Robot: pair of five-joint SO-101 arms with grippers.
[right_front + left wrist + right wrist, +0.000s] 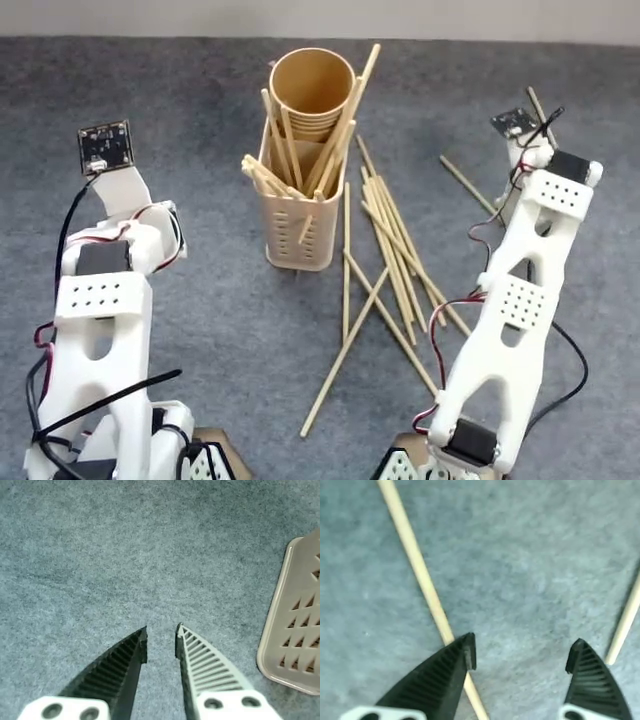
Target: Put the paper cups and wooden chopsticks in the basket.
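Observation:
A beige slotted basket (298, 225) stands mid-table holding stacked paper cups (312, 88) and several wooden chopsticks (290, 150). More chopsticks (392, 250) lie scattered on the carpet to its right. My right gripper (524, 642) is open wide just above the carpet at the far right. One loose chopstick (420, 575) runs under its black finger (445, 675), and another chopstick (625, 620) lies just outside the other finger. My left gripper (161, 630) hovers over bare carpet left of the basket (295, 615), open by a narrow gap with nothing in it.
Grey carpet (200, 110) covers the table. The left arm (100, 300) and the right arm (520, 300) flank the basket. A single chopstick (467, 185) lies apart near the right arm's wrist, and another (540, 105) shows behind it.

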